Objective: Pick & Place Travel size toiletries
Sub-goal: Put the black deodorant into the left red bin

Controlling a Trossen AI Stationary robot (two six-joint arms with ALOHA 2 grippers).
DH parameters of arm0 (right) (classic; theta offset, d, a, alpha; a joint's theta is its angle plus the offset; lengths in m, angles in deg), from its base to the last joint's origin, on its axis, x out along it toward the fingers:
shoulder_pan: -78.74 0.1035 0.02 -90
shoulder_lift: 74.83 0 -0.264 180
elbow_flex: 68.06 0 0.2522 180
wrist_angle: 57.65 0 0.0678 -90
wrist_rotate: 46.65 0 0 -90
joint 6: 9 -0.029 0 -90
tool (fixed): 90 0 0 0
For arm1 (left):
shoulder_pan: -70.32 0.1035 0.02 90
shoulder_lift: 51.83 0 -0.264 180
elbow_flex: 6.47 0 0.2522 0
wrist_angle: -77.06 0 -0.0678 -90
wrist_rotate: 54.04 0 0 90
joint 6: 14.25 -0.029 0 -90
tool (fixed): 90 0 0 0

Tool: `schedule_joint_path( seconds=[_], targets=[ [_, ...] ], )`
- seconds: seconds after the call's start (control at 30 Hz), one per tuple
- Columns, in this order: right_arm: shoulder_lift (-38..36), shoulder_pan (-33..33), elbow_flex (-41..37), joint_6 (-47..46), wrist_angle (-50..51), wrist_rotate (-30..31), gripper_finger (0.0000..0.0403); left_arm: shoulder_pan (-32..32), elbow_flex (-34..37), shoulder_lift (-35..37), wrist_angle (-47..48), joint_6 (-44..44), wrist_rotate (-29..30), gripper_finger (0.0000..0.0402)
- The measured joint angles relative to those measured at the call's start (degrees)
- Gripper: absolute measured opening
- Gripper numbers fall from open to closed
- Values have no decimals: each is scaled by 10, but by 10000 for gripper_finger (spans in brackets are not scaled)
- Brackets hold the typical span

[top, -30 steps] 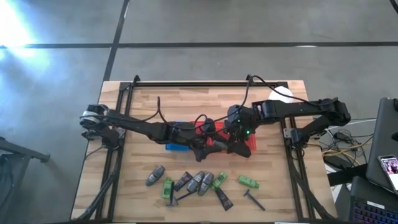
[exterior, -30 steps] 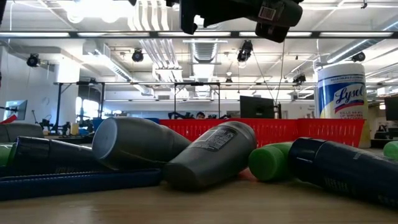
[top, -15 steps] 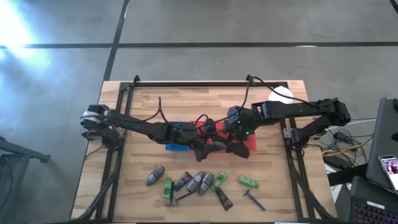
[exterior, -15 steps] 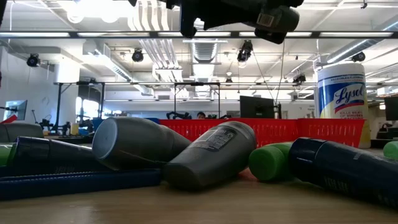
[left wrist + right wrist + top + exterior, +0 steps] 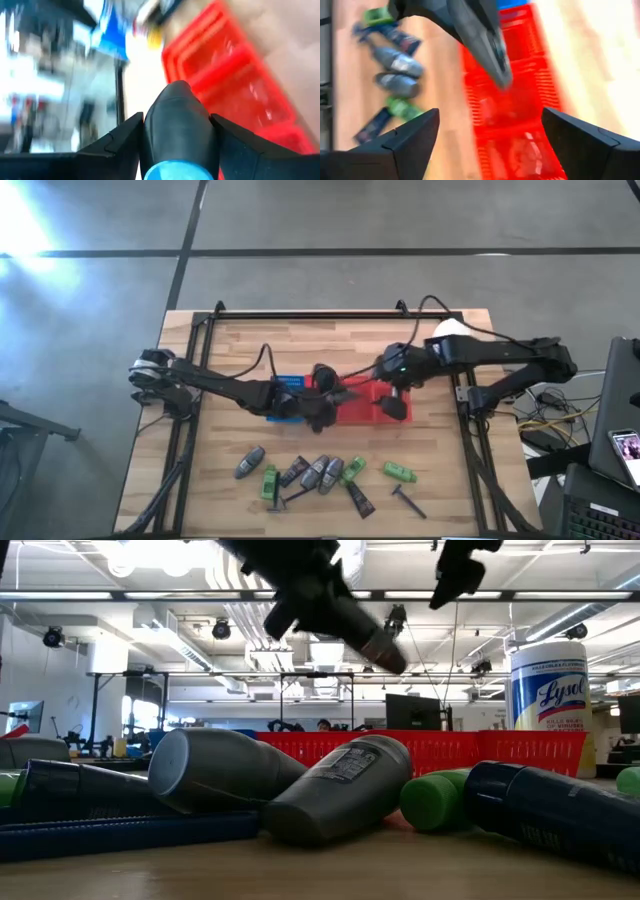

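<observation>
Reading "Lysol" on white canister

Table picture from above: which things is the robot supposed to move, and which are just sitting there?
For the job:
- grey stick in the left gripper
- grey sticks, green bottles, brown tubes and razors on the table
- right gripper, open, empty

Just sitting there:
- wipes canister
- red basket
- blue basket

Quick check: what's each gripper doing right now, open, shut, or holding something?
Left gripper: shut on a grey oval stick, above the red plastic basket.
Right gripper: open, holding nothing, above the same basket.
</observation>
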Motion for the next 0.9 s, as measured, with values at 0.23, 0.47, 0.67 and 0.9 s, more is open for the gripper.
schedule_joint_path(
  seconds=[0.23, 0.47, 0.67, 0.9],
  targets=[
    [-85, 0, -2, -99, 48, 168, 362, -12, 0, 0, 127, 334, 164, 213],
    [-129, 0, -6, -180, 88, 268, 345, -30, 0, 0, 168, 741, 171, 213],
    [-135, 0, -7, -183, 125, 305, 335, -68, 0, -13, 233, 1011, 228, 213],
    [-133, 0, -10, -148, 126, 305, 344, -86, -14, -89, 237, 1128, 260, 213]
  ],
)
